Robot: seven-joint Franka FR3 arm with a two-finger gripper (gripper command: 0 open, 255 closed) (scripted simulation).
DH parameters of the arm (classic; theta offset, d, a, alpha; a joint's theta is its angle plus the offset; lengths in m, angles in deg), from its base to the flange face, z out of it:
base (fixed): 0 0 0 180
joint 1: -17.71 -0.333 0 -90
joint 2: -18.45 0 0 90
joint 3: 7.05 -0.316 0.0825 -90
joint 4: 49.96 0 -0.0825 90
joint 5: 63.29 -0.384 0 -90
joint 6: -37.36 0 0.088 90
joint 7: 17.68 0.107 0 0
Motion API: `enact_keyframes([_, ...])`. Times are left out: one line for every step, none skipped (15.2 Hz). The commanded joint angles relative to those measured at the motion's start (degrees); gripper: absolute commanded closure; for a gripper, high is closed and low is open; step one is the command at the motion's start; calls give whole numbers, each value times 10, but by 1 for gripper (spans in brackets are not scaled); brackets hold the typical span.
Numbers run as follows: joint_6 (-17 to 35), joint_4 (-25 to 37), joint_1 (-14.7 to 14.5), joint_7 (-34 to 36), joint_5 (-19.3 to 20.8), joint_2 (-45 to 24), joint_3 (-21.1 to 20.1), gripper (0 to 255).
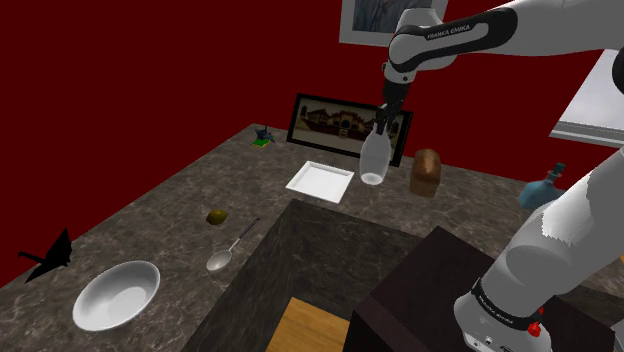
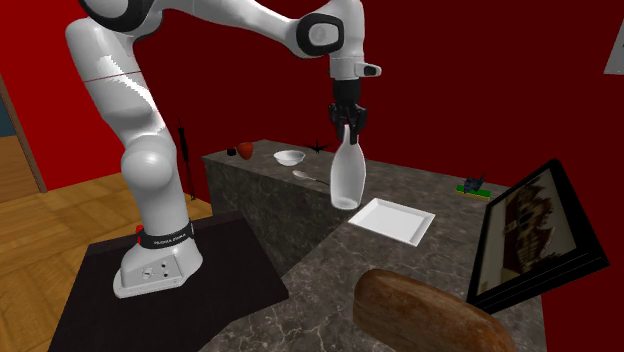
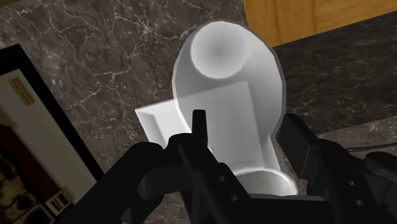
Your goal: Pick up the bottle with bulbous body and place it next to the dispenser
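**While the bottle hangs at the plate's edge, the tool clasps its neck**

Where the dark marbled bench (image 1: 150,210) wraps round a deep notch, its inner edge drops to a wooden floor (image 1: 310,330) and the dark stand (image 1: 420,300). In the shoulder view, bare bench lies open between the brown loaf (image 1: 426,172) and the blue dispenser (image 1: 545,187), which stands at the loaf's 3 o'clock near the far edge. A framed picture (image 1: 345,125) leans at the back.

The arm rises from the stand, arcs overhead and turns its wrist straight down. The tool (image 1: 382,120) has its fingers closed on the neck of the pale bottle (image 1: 372,160), which hangs upright with its base seemingly clear of the bench. The white square plate (image 1: 320,180) lies at the bottle's 8 o'clock and the loaf at its 3 o'clock.

The count is one bottle, one dispenser, one plate, one loaf, one white bowl (image 1: 115,295) and one spoon (image 1: 228,252).
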Motion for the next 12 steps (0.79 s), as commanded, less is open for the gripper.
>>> enact_keyframes([-16, 15, 0, 0, 0, 1, 0, 255])
enact_keyframes([-24, 22, 0, 0, 0, 2, 0, 255])
enact_keyframes([-32, 29, 0, 1, 0, 3, -1, 255])
enact_keyframes([-40, 36, 0, 1, 0, 3, -1, 255])
enact_keyframes([-47, 44, 0, 1, 0, 4, -1, 255])
enact_keyframes([-55, 51, 0, 1, 1, 4, -1, 255])
enact_keyframes([-63, 59, -1, 1, 1, 4, -1, 255])
enact_keyframes([-70, 66, -1, 2, 0, 4, -1, 255])
enact_keyframes([-78, 74, -1, 2, 0, 4, -1, 255])
enact_keyframes([-86, 82, -1, 2, 0, 4, -2, 255])
enact_keyframes([-93, 90, -1, 2, 0, 3, -2, 255])
enact_keyframes([-101, 99, -1, 2, 0, 3, -2, 255])
